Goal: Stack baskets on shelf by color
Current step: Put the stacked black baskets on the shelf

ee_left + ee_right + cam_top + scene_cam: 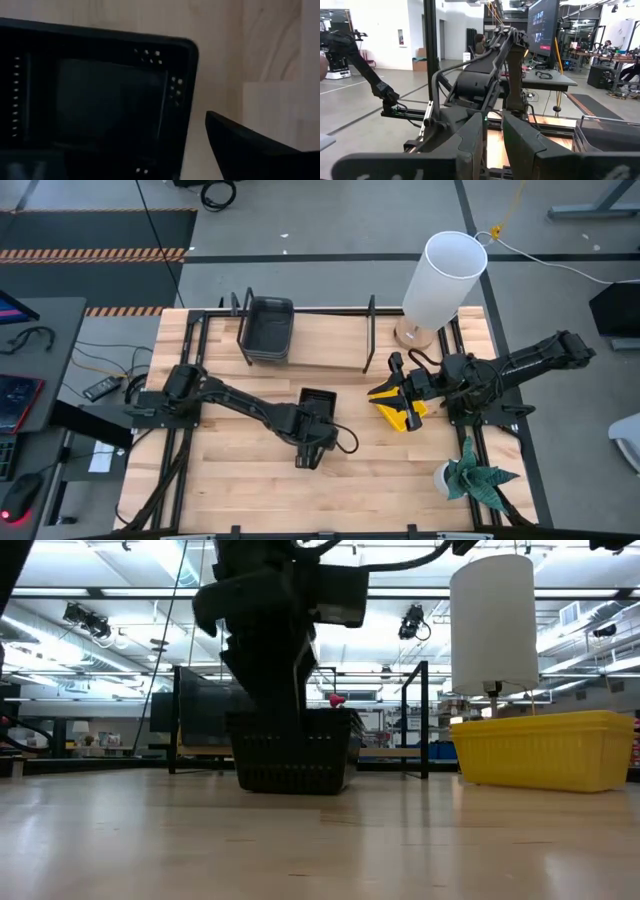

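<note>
A black mesh basket [318, 404] rests flat on the wooden tabletop near its middle. My left gripper [316, 430] points steeply down over the basket's near end, open. One finger [250, 150] stands outside the basket's wall [186, 100], apart from it. The other finger does not show against the dark basket. Grey baskets [267, 330] sit stacked on the shelf [330, 345] at the far edge. A yellow basket [545, 750] rests on the table under my right gripper [492, 142]. That gripper points level, its fingers a narrow gap apart with nothing between them.
A tall white cylinder [440, 275] stands on a wooden foot at the shelf's right end. A small potted plant [470, 475] sits at the near right. Black wire uprights [369, 330] rise from the shelf. Bare tabletop [230, 470] lies toward the near left.
</note>
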Controlling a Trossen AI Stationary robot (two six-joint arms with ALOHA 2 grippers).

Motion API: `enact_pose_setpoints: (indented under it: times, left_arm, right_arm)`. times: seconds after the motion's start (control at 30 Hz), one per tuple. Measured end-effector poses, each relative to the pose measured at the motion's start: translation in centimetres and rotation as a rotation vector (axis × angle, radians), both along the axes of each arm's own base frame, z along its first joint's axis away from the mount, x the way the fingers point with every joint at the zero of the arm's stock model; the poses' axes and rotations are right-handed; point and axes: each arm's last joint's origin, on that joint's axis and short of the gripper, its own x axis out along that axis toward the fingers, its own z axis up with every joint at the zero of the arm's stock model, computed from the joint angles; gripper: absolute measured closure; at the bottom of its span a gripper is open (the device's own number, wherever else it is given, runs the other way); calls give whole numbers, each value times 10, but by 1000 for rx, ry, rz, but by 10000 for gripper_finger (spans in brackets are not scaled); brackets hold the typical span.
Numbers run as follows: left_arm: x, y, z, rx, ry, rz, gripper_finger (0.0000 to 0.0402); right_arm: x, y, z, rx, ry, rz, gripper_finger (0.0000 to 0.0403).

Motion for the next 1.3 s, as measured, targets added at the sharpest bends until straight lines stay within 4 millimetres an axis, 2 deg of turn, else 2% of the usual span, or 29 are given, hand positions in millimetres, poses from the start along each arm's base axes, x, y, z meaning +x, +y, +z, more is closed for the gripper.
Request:
enact_pose_setpoints:
  times: [0.3, 0.57, 0.83, 1.0, 1.17, 1.3]
  left_arm:
    - [4, 20, -4, 21, 32, 11, 248]
    - [4, 33, -4, 37, 56, 29, 376]
    - [2, 36, -3, 38, 71, 35, 367]
    - [0, 38, 1, 38, 77, 36, 379]
    - [-3, 41, 14, 40, 69, 43, 376]
    - [-5, 44, 35, 66, 50, 51, 372]
  right_arm:
    - [0, 0, 1, 1, -5, 1, 320]
    - [0, 0, 0, 1, -5, 2, 320]
    - [0, 0, 0, 0, -4, 2, 320]
    - [0, 0, 0, 1, -4, 2, 320]
    - [0, 0, 0, 0, -3, 1, 320]
    - [0, 0, 0, -1, -2, 1, 320]
